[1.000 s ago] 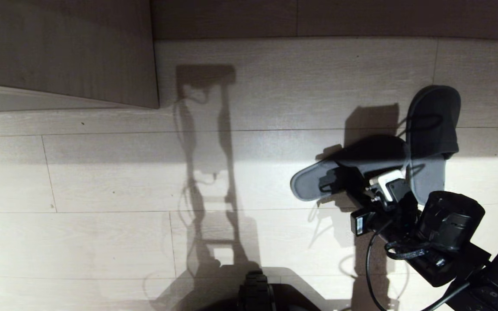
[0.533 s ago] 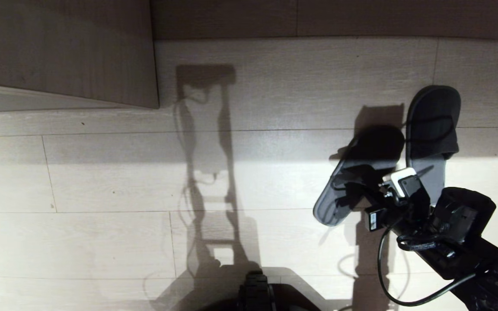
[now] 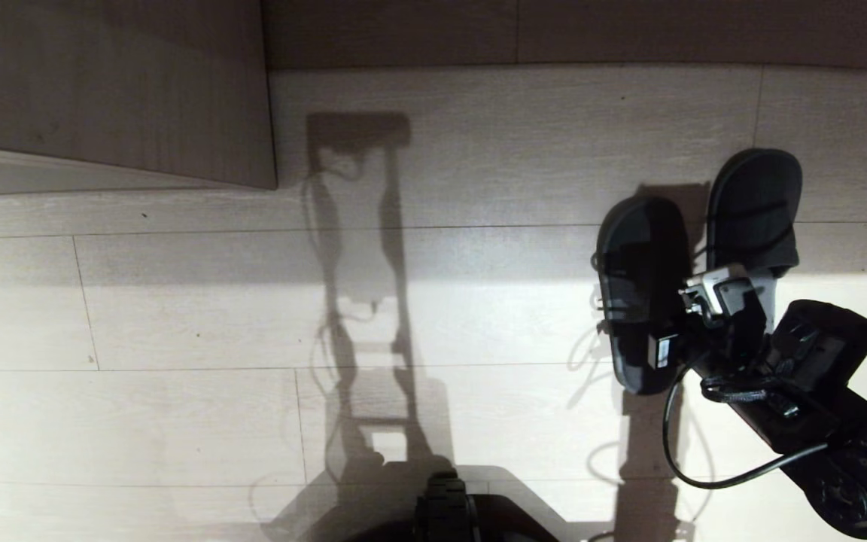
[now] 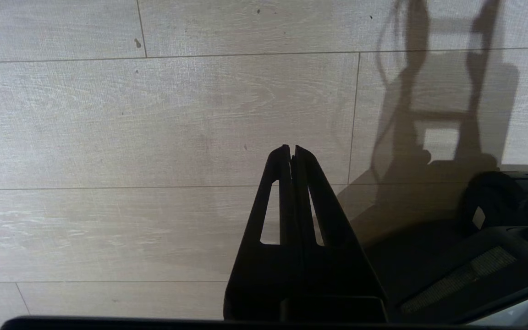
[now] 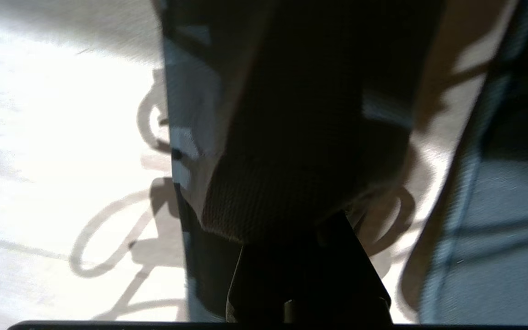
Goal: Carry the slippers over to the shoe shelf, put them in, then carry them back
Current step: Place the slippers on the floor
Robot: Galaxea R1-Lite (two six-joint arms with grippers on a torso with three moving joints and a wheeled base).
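Note:
Two dark slippers show at the right of the head view. One slipper [image 3: 754,207] lies flat on the floor. The other slipper [image 3: 638,286] is alongside it on the left, toe pointing away from me, with my right gripper [image 3: 663,331] shut on its wide strap [image 5: 291,137]. The right wrist view shows the right gripper [image 5: 303,238] buried under that strap, with the resting slipper's greyish-blue insole [image 5: 497,229] beside it. My left gripper [image 4: 291,149] is shut, empty and parked over bare floor. The shoe shelf's opening is out of view.
A taupe wood-laminate unit [image 3: 102,83] with a pale lower edge fills the far left corner. A dark skirting strip [image 3: 591,34] runs along the back. Pale plank floor [image 3: 215,324] spreads across the middle. My base [image 3: 445,512] sits at the near edge.
The held slipper has swung round from lying crosswise, heel to the left, to lying parallel with the resting slipper. My right arm has shifted right and slightly farther away.

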